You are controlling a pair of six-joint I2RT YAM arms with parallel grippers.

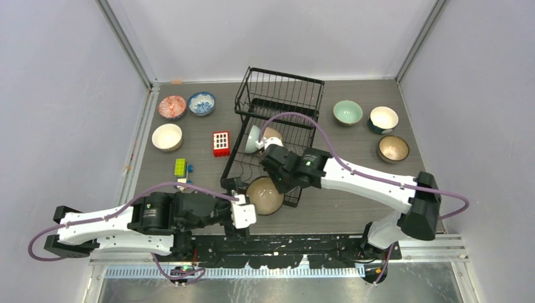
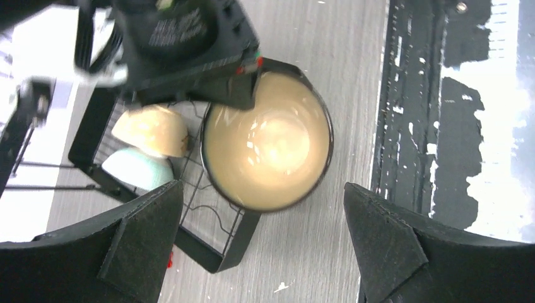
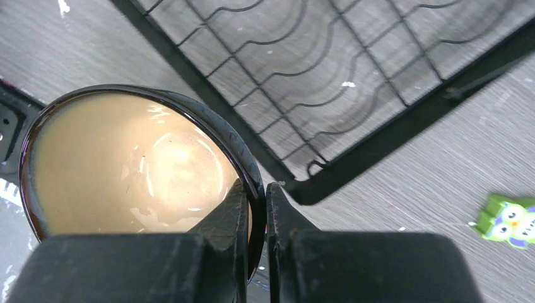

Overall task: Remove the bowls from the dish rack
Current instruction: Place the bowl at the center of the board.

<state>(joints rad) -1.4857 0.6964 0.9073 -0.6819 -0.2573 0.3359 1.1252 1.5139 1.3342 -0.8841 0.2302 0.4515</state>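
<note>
The black wire dish rack [image 1: 279, 95] stands mid-table; a pale green bowl [image 1: 252, 139] and a tan bowl [image 1: 272, 134] lean on edge in its flat tray. My right gripper [image 3: 257, 208] is shut on the dark rim of a cream-lined brown bowl [image 3: 126, 170], one finger inside and one outside. This bowl [image 1: 265, 196] hangs over the rack's near corner [image 2: 214, 252]. My left gripper [image 2: 262, 246] is wide open just to the left of the bowl [image 2: 268, 142], touching nothing.
Left of the rack lie a red patterned bowl [image 1: 171, 106], a blue-and-white bowl [image 1: 201, 103], a cream bowl [image 1: 167, 136], a red block [image 1: 221, 143] and a green block [image 1: 180, 167]. Right of it sit three more bowls [image 1: 383, 118]. A green owl toy [image 3: 508, 218] lies on the table.
</note>
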